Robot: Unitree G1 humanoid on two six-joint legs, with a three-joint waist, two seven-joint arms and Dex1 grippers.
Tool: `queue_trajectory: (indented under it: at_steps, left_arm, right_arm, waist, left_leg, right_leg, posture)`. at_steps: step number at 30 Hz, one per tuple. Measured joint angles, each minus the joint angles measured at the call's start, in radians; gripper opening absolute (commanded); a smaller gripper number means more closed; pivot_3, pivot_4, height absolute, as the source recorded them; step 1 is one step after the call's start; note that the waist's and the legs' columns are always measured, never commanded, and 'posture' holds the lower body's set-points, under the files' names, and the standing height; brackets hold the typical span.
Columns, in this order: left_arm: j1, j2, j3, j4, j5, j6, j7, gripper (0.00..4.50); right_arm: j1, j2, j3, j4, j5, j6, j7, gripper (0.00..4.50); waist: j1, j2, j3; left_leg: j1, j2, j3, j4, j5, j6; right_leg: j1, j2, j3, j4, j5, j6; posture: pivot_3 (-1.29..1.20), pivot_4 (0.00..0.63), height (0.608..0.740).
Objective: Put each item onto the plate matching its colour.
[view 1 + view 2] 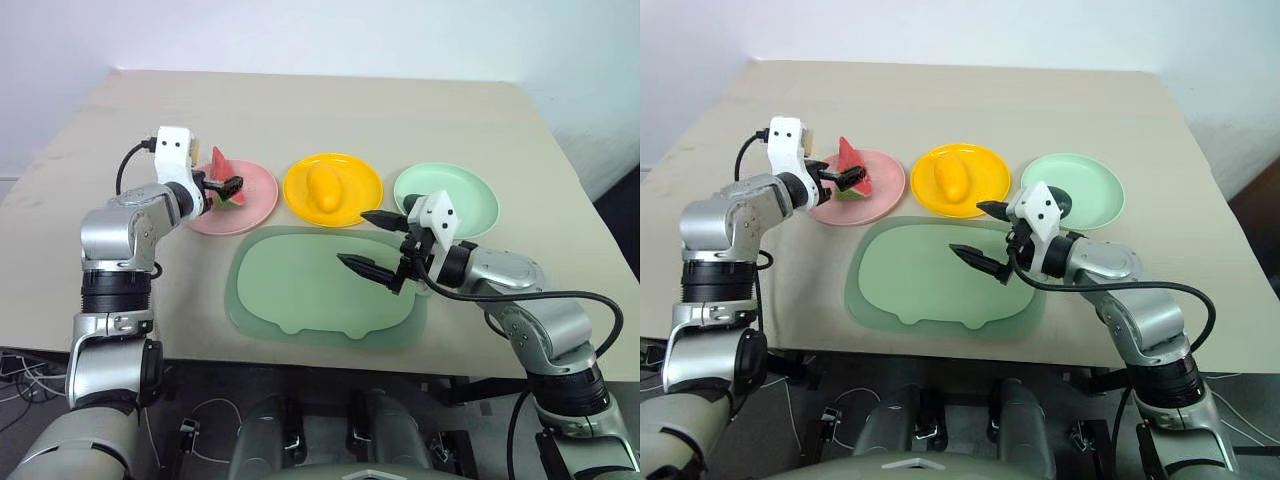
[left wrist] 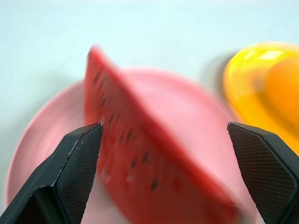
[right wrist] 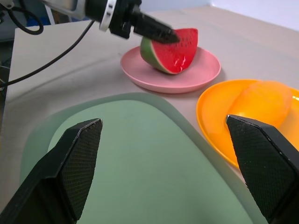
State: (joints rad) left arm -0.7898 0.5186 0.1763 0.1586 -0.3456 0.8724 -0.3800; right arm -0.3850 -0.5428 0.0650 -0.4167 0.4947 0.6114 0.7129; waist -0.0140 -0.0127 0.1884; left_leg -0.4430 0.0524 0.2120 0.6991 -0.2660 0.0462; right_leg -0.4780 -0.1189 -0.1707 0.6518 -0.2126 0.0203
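The red toy watermelon wedge with its green rind (image 3: pixel 170 50) sits on the round pink plastic plate (image 1: pixel 262 205) at the left of the row; the left gripper (image 2: pixel 173 154) is at it with its two black fingers spread wide on either side of the wedge, and as far as the wrist view shows they are not clamping it, so I judge the wedge released and this item done. The yellow-orange oval toy mango (image 1: pixel 323 187) lies in the middle of the round yellow plastic plate (image 1: pixel 365 192), next along the row; that pairing also looks finished. The round mint-green plastic plate (image 1: pixel 470 205) at the right end has the dark green avocado lying on it, partly hidden behind the right gripper. The right gripper (image 1: pixel 375 243) hangs over the right part of the large pale green mat with rounded corners (image 1: pixel 290 290), just short of the green plate; its fingers stand fully apart and hold nothing. By my reading all three items are matched; nothing is left to place.
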Motion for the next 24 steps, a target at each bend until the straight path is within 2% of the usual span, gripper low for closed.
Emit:
queue_trajectory:
  at_steps: [3, 8, 11, 16, 18, 24]
  left_arm:
    - [0.036, 0.033, 0.021, -0.076, -0.014, -0.053, -0.040, 4.49]
    - [0.169, 0.037, 0.063, -0.178, -0.030, -0.288, -0.152, 4.49]
    - [0.276, 0.022, 0.088, -0.211, -0.087, -0.412, -0.268, 4.49]
    - [0.404, 0.040, 0.133, -0.265, -0.203, -0.496, -0.448, 4.49]
    - [0.458, 0.085, 0.153, -0.284, -0.230, -0.516, -0.519, 4.49]
    - [0.570, 0.154, 0.162, -0.279, -0.239, -0.571, -0.630, 4.49]
  right_arm:
    - [-0.004, -0.001, -0.008, 0.008, 0.001, -0.001, 0.003, 4.50]
    - [-0.009, 0.000, -0.052, 0.033, 0.002, -0.002, -0.014, 4.50]
    - [-0.006, 0.006, -0.086, 0.051, 0.010, -0.008, -0.024, 4.50]
    - [0.025, 0.010, -0.148, 0.038, 0.065, -0.016, -0.016, 4.50]
    - [0.045, 0.003, -0.149, 0.024, 0.079, -0.006, -0.008, 4.50]
    - [0.116, -0.046, -0.177, -0.009, 0.132, 0.017, 0.033, 4.50]
  waist:
    - [-0.001, 0.000, 0.000]
    - [0.000, 0.000, 0.000]
    - [0.001, 0.000, 0.000]
    - [0.000, 0.000, 0.000]
    - [0.000, 0.000, 0.000]
    - [0.006, 0.001, 0.000]
  left_leg:
    - [0.000, 0.000, 0.000, 0.000, 0.000, 0.000]
    - [0.001, 0.000, 0.000, 0.000, 0.000, 0.000]
    - [0.000, 0.000, 0.000, 0.000, 0.000, 0.000]
    - [0.000, 0.000, 0.000, 0.000, 0.000, 0.000]
    - [0.000, 0.000, 0.000, 0.000, 0.000, 0.000]
    - [0.000, 0.000, 0.000, 0.000, -0.001, 0.000]
  right_leg:
    - [0.000, 0.000, 0.000, 0.000, 0.000, 0.000]
    - [0.000, 0.000, 0.000, 0.000, 0.000, 0.000]
    - [0.000, -0.001, 0.000, 0.000, 0.000, 0.000]
    - [0.000, 0.000, 0.000, 0.000, 0.000, 0.000]
    - [0.000, 0.000, 0.000, 0.000, 0.000, 0.000]
    - [0.001, -0.001, 0.000, -0.003, -0.002, -0.004]
  posture:
    - [0.00, 0.150, 0.696]
    - [0.00, 0.150, 0.696]
    - [0.00, 0.150, 0.696]
    - [0.00, 0.150, 0.696]
    - [0.00, 0.150, 0.696]
    - [0.00, 0.150, 0.696]
